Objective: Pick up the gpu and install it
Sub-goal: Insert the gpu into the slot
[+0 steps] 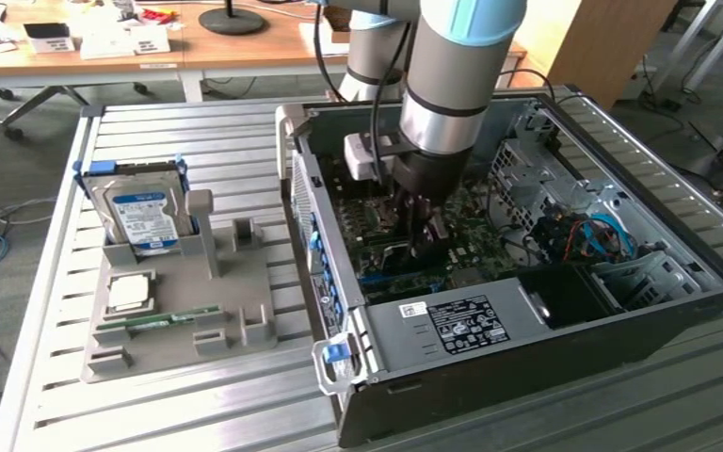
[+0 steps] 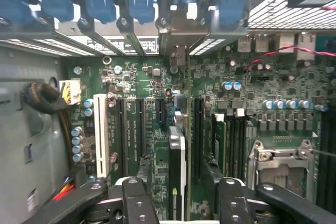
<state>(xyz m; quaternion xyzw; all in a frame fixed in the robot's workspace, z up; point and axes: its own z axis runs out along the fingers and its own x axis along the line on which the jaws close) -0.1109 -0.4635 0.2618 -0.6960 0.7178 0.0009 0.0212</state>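
The gpu (image 2: pixel 177 166) stands on edge in a motherboard slot inside the computer case (image 1: pixel 462 325). Its silver end bracket (image 2: pixel 178 38) sits against the case's rear slot openings. I look down on its thin top edge. My gripper (image 2: pixel 184 195) hangs straight above the card, open, with one black finger (image 2: pixel 139 203) on each side. Both fingers stand apart from the card. In the exterior view the gripper (image 1: pixel 418 240) is lowered deep into the open case, over the green motherboard (image 1: pixel 462 250).
A grey parts fixture (image 1: pixel 242 282) lies at the exterior view's left and holds a silver hard drive (image 1: pixel 142 212), a narrow green RAM stick (image 1: pixel 161 320) and a small white square part (image 1: pixel 129 290). Case walls, cables (image 1: pixel 594 235) and a drive cage surround the gripper.
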